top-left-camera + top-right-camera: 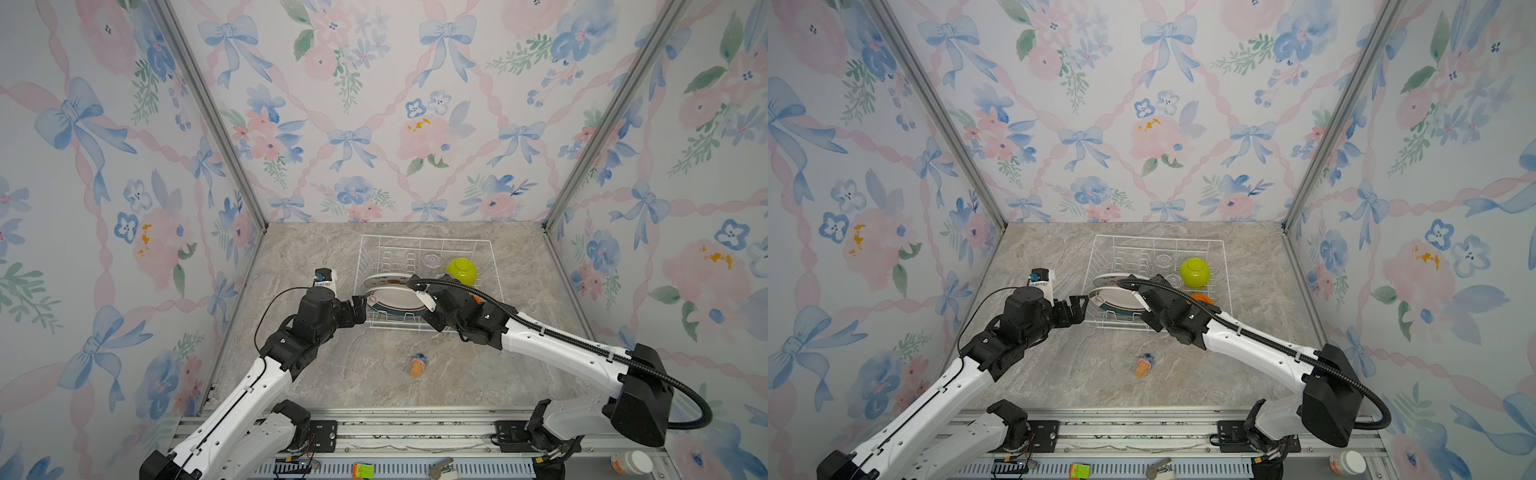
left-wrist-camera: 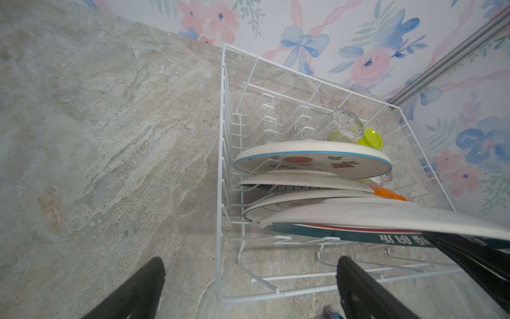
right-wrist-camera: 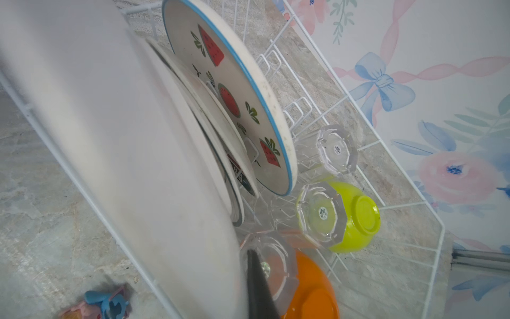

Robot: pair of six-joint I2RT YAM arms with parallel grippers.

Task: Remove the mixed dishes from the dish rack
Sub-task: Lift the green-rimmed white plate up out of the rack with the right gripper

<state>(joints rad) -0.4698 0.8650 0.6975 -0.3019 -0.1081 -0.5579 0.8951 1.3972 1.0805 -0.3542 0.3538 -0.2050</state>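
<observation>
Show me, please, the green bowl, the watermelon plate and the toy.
green bowl [image 1: 1195, 276]: in a top view, outer wall
watermelon plate [image 3: 234, 106]: right wrist view, printed face
toy [image 1: 417, 368]: in a top view, orange body

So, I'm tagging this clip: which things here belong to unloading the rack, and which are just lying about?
Job: dish rack, front plate held by the right gripper, other plates, clear glasses, lime-green bowl, orange bowl, open left gripper.
Lying about: orange-and-blue toy on the table, white-capped bottle, green cube.
</observation>
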